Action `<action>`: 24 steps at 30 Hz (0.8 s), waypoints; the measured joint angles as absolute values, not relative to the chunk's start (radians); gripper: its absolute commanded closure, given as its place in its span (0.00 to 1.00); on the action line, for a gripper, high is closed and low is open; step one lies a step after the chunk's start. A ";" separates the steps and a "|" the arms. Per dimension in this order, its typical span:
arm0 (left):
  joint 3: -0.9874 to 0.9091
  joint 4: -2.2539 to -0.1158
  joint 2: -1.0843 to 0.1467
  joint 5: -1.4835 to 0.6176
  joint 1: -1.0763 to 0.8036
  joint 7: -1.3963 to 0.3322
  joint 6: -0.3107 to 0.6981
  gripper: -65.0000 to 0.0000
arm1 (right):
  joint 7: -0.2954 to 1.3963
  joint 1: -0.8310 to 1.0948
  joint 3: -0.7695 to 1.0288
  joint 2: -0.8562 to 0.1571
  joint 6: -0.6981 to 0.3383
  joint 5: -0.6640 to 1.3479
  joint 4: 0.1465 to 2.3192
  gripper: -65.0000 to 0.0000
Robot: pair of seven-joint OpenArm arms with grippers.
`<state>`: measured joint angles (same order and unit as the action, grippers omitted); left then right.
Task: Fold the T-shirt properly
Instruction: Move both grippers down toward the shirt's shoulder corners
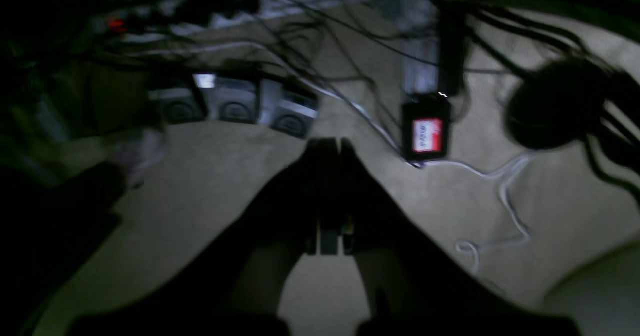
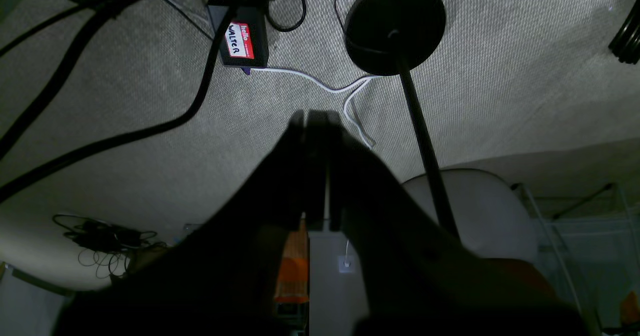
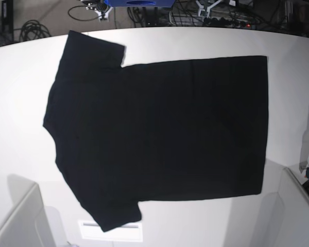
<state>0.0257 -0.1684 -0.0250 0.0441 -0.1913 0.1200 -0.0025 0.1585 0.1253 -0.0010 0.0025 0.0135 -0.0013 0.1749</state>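
Observation:
The black T-shirt (image 3: 159,134) lies spread flat on the white table (image 3: 195,46), collar side to the left and hem to the right. One sleeve (image 3: 95,46) points to the far edge and the other (image 3: 116,216) to the near edge. Its plain black side faces up; no print or tag shows. Neither gripper shows in the base view. My left gripper (image 1: 330,145) is a dark silhouette with its fingers pressed together, empty, over carpet. My right gripper (image 2: 317,118) is likewise shut and empty over carpet. Neither wrist view shows the shirt.
Grey arm mounts stand at the table's near left (image 3: 15,221) and near right (image 3: 293,211) corners. Cables lie on the floor behind the table. The wrist views show carpet, a black box with a red label (image 2: 242,40), a round black stand base (image 2: 395,23) and loose cables.

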 measured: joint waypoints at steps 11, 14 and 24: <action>-0.012 -0.284 -0.057 0.047 -0.340 0.137 0.050 1.00 | 0.165 0.240 0.139 -0.024 0.006 -0.001 0.351 1.00; -0.017 -0.459 -0.094 0.043 -0.450 0.141 0.111 1.00 | 0.174 0.331 0.170 -0.019 0.006 0.000 0.496 1.00; -0.017 -0.976 -0.268 -0.497 -0.840 0.139 0.096 1.00 | 0.187 0.717 0.282 0.015 0.011 0.202 1.095 1.00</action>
